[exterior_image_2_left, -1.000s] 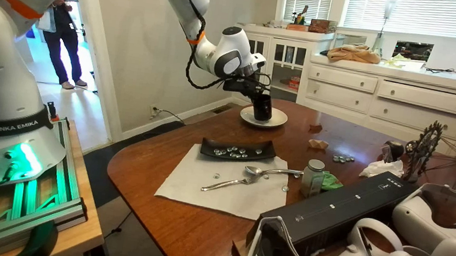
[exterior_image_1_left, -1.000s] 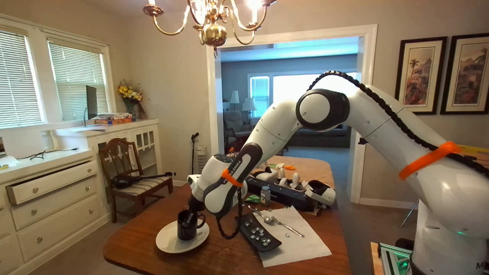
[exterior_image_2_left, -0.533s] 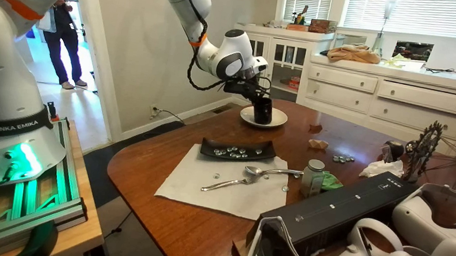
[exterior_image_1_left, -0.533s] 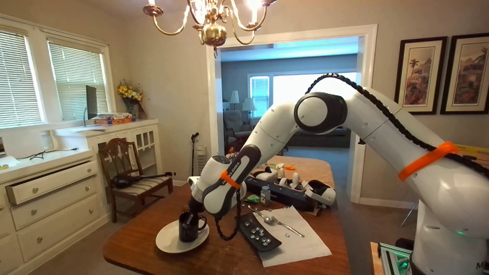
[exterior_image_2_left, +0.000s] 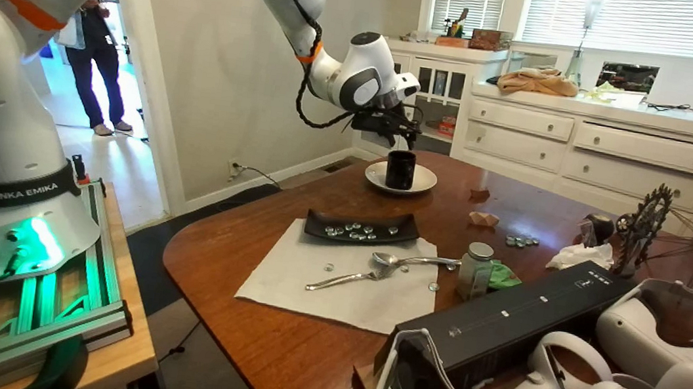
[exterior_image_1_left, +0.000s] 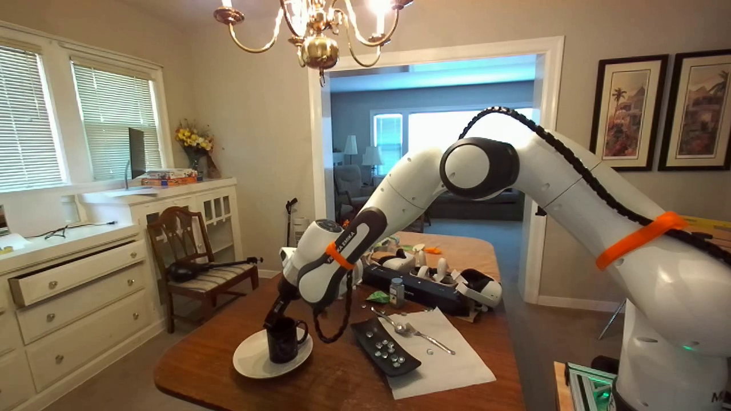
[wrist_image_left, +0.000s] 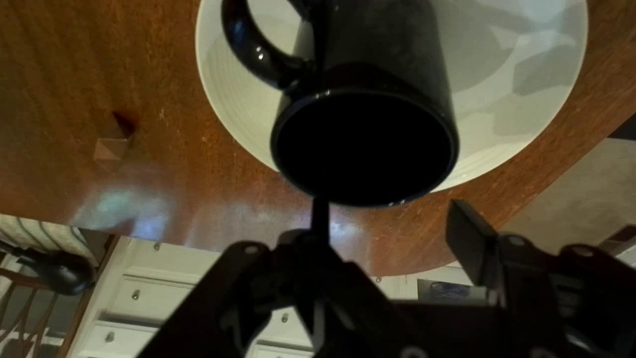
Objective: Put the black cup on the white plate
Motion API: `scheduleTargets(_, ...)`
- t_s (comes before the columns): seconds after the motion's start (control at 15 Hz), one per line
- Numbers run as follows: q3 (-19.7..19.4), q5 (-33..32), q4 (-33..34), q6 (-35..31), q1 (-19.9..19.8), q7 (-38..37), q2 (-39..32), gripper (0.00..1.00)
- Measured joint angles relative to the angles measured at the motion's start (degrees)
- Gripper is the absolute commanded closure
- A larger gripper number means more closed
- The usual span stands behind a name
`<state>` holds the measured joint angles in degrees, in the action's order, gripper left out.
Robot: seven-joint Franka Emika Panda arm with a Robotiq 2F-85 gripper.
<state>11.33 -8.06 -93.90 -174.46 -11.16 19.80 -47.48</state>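
Observation:
The black cup [exterior_image_1_left: 282, 342] stands upright on the white plate [exterior_image_1_left: 249, 361] near the table's end, in both exterior views. Its dark round mouth faces the camera in the wrist view, with the handle at upper left and pale plate [wrist_image_left: 516, 89] around it. My gripper [wrist_image_left: 387, 211] is open, its two fingers wide apart with no object between them. In an exterior view the fingertips of my gripper [exterior_image_2_left: 401, 144] hang just above the rim of the cup [exterior_image_2_left: 400, 171]. The left finger [wrist_image_left: 320, 216] overlaps the rim in the wrist view; whether they touch I cannot tell.
A black dish [exterior_image_2_left: 362, 228] with several glass beads lies on white paper [exterior_image_2_left: 283, 279], beside a spoon [exterior_image_2_left: 421, 260] and a fork [exterior_image_2_left: 342, 280]. A jar [exterior_image_2_left: 475, 273], a long black box [exterior_image_2_left: 510, 314] and white headsets [exterior_image_2_left: 659, 339] stand farther along the table.
Half a second ago the fingers were down at the cup's wall. They have since spread, let go and lifted clear above the rim. The cup has stayed on the plate.

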Motion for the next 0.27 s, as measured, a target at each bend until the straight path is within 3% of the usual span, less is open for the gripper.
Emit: scheduleTargets(0.27, -4.1, 0.7, 0.5, 3.6, 0.5, -4.5, 4.1, 0.0)
